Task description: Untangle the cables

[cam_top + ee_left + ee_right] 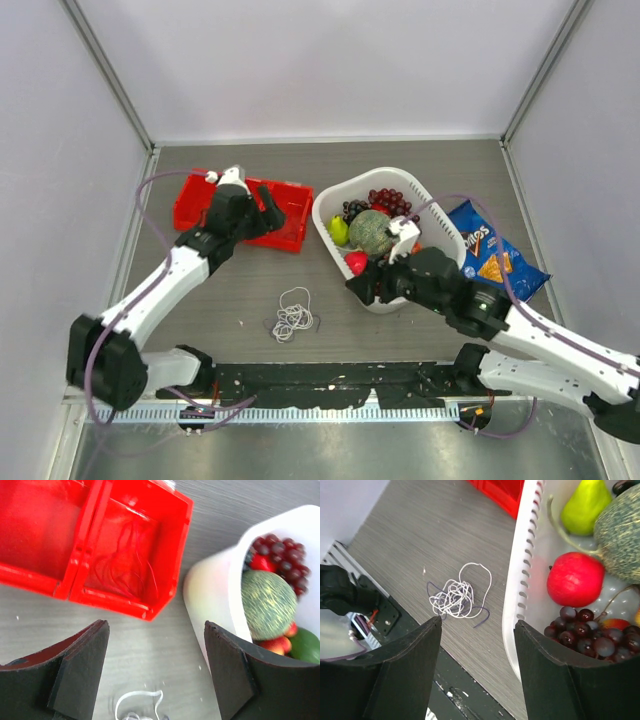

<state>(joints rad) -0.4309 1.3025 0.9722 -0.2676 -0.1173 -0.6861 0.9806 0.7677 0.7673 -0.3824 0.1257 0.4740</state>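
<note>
Left fingers (80,670) stand apart and empty, close before the red plastic bin (120,600) holding a thin red cord (127,562). Right fingers (405,665), also apart, face the white and purplish-grey cord tangle (454,597) on the tabletop (420,540); light, limp, I think best pinched at its outer loop.

The left wrist view crops the white cable (133,716).
</note>
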